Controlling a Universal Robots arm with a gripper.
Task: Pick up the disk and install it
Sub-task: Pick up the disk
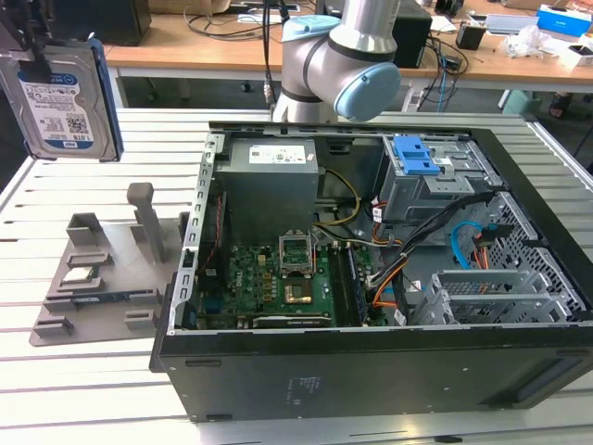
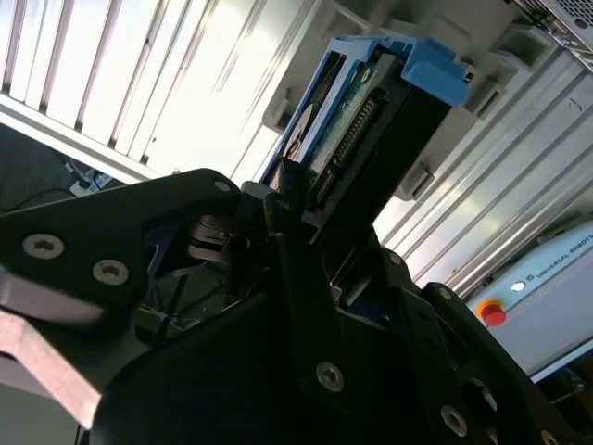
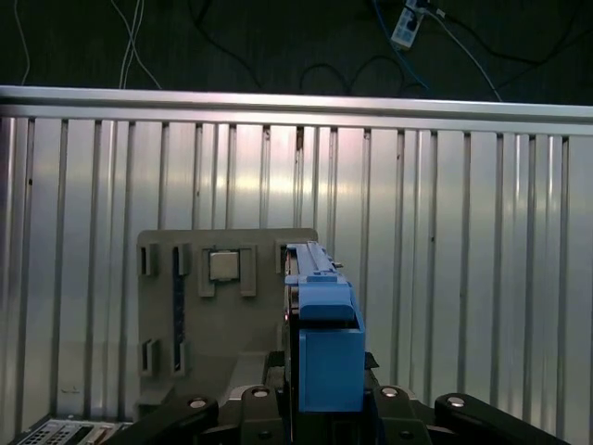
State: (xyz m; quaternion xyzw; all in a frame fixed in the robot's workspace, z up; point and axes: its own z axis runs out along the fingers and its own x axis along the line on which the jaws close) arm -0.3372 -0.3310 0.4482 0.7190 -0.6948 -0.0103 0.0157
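Observation:
The disk [image 1: 65,97], a silver hard drive with a white-and-blue label in a bright blue carrier, hangs upright in the air at the exterior view's upper left, well above the slatted table. My gripper [image 1: 37,57] is shut on its top edge. In the second wrist view the disk [image 2: 371,120] sticks out edge-on from between the black fingers [image 2: 287,232]. The first wrist view looks down past the disk's blue carrier [image 3: 324,343] onto the grey fixture plate [image 3: 227,315] below it.
An open computer case [image 1: 371,269] lies on the slatted metal table [image 1: 93,389], holding a grey power supply [image 1: 273,171] and a drive bay with a blue latch [image 1: 414,156]. The grey fixture plate [image 1: 102,278] with upright posts sits to the case's left in the exterior view. The arm's base [image 1: 338,56] stands behind the case.

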